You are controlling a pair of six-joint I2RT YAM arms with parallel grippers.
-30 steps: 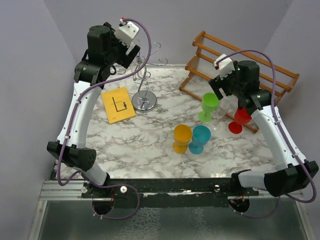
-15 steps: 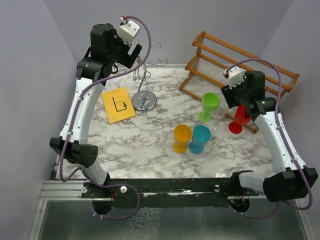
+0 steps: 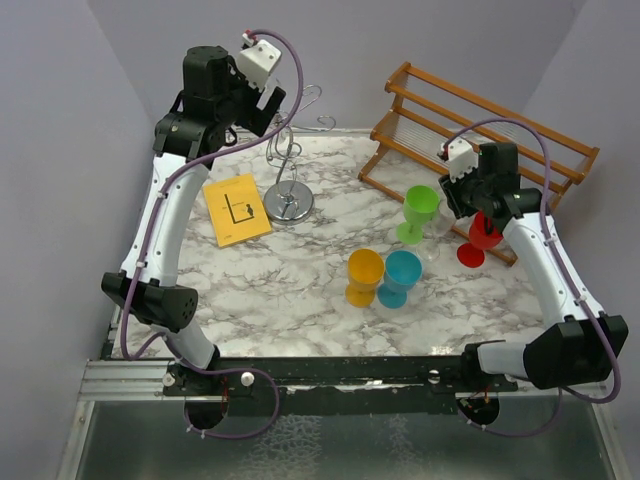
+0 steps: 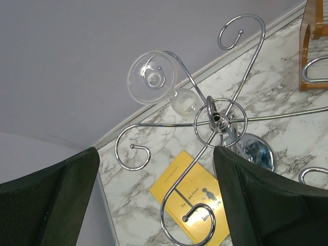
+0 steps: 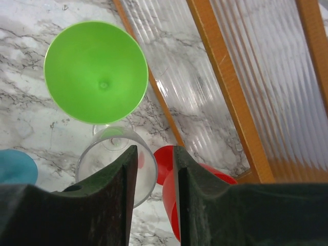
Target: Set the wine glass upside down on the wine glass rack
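A clear wine glass (image 5: 105, 159) stands upright between a green glass (image 5: 96, 72) and a red glass (image 5: 165, 163). My right gripper (image 5: 155, 154) is down over its rim, one finger inside the bowl and the other outside by the red glass. The jaws are narrow, with gaps still showing on both sides of the rim. From above, this gripper (image 3: 458, 205) covers part of the clear glass (image 3: 440, 225). The chrome wine glass rack (image 4: 220, 119) stands at the back left (image 3: 289, 200), and another clear glass (image 4: 152, 77) hangs upside down on it. My left gripper (image 4: 155, 154) hovers wide open above the rack.
A wooden slatted rack (image 3: 480, 110) stands at the back right, right behind the red glass (image 3: 480, 240). Yellow (image 3: 364, 275) and blue (image 3: 402, 272) glasses stand mid-table, with the green one (image 3: 419, 212) behind them. A yellow book (image 3: 237, 208) lies beside the rack's disc base.
My right gripper has dropped onto the clear glass beside the red one and its jaws have narrowed a lot. The left arm has barely shifted above the rack.
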